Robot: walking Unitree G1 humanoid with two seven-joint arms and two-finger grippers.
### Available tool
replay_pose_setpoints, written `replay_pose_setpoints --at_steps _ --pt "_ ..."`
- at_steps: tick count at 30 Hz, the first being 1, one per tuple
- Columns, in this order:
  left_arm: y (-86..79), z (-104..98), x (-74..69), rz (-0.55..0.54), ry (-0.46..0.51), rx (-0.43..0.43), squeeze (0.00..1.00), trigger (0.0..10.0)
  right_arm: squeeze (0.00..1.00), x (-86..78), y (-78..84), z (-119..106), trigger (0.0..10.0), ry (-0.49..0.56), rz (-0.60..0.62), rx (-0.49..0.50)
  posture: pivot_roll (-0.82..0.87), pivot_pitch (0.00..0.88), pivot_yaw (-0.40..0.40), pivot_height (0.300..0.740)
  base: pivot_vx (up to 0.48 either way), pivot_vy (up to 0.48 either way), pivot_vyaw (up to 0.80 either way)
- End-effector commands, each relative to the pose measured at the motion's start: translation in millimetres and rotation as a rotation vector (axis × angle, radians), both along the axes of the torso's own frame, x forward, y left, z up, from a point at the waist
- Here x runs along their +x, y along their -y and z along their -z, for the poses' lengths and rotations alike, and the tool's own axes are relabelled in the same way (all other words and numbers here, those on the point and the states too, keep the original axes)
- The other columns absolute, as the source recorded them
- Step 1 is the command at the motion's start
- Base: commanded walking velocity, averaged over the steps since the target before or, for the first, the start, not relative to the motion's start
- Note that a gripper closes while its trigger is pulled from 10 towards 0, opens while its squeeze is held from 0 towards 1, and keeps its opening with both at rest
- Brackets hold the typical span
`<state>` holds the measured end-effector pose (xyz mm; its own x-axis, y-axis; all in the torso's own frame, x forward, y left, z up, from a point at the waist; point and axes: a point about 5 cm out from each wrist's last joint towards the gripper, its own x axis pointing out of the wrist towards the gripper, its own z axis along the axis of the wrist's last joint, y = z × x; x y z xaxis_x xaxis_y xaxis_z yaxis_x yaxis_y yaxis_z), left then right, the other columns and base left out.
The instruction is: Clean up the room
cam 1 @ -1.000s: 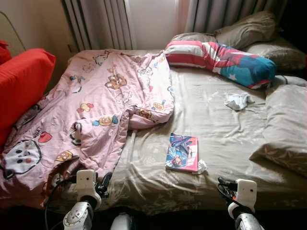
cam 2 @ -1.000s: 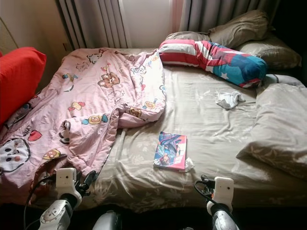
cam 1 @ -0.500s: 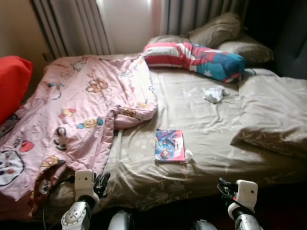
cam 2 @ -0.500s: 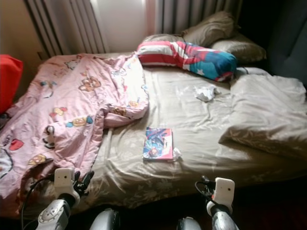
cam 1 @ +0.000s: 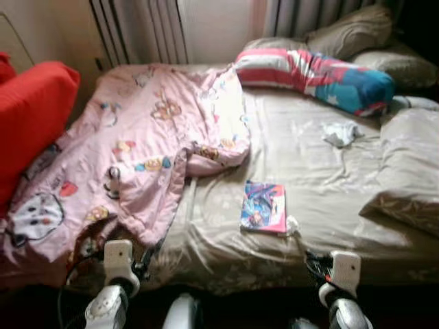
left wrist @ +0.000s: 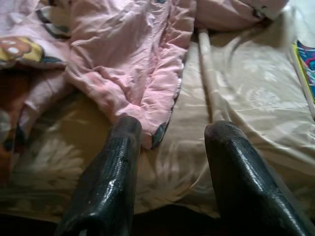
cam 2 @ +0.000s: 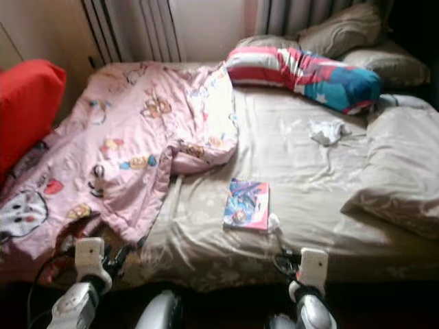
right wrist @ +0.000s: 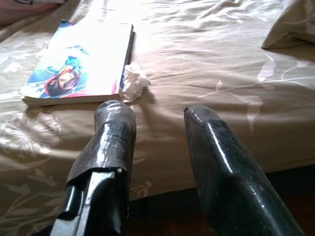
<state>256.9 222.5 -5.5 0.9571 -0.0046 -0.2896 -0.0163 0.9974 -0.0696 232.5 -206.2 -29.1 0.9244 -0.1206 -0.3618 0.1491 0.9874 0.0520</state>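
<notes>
- Pink cartoon-print quilt (cam 1: 144,144) lies rumpled at 10 o'clock on the bed (cam 1: 322,171).
- Comic book (cam 1: 264,207) lies centre, a crumpled tissue (right wrist: 134,82) touching its edge.
- Left gripper (left wrist: 170,135) and right gripper (right wrist: 152,115) hover at 6 o'clock (fingers spread, empty).

The bed (cam 1: 309,157), in a beige patterned sheet, stretches away ahead of both end effectors, with grey curtains (cam 1: 147,31) hanging at its far edge. Far to the left of the left end effector sits a big red cushion (cam 1: 31,116). Beige pillows (cam 1: 411,171) lie ahead and to the right of the right end effector, more of them stacked in the far corner.
</notes>
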Motion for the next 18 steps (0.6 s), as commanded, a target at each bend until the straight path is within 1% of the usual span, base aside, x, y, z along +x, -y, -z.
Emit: replay_pose_setpoints --at_steps 1,7,10,12,16,18 --pt "-0.5 -0.4 0.9 0.001 -0.004 0.001 0.0 10.0 0.0 -4.9 2.1 3.8 10.0 -0.02 0.019 0.005 -0.07 0.027 0.039 0.622 0.0 0.0 0.0" --pt "-2.1 -1.4 1.3 0.0 -0.001 0.009 0.0 10.0 0.0 -3.8 2.3 2.7 10.0 -0.008 0.036 0.02 -0.07 0.034 0.042 0.622 0.0 0.0 0.0" --pt "-2.5 -1.6 1.2 0.0 0.001 0.009 0.0 10.0 0.0 -3.8 1.0 2.0 10.0 -0.006 0.006 -0.016 -0.08 0.036 0.044 0.622 0.0 0.0 0.0" --pt "-2.6 -1.5 0.9 0.0 0.001 0.01 0.0 10.0 0.0 -4.4 1.6 2.1 10.0 -0.006 0.015 -0.022 -0.08 0.036 0.045 0.622 0.0 0.0 0.0" --pt "-3.0 -1.6 0.5 0.003 0.001 0.014 0.0 10.0 0.0 -4.7 1.4 2.3 10.0 -0.005 0.024 -0.013 -0.07 0.045 0.047 0.622 0.0 0.0 0.77" --pt "-3.1 -1.5 0.4 0.005 0.0 0.015 0.0 10.0 0.0 -5.2 1.4 3.2 10.0 -0.006 0.042 0.015 -0.08 0.046 0.047 0.622 0.0 0.0 0.0"
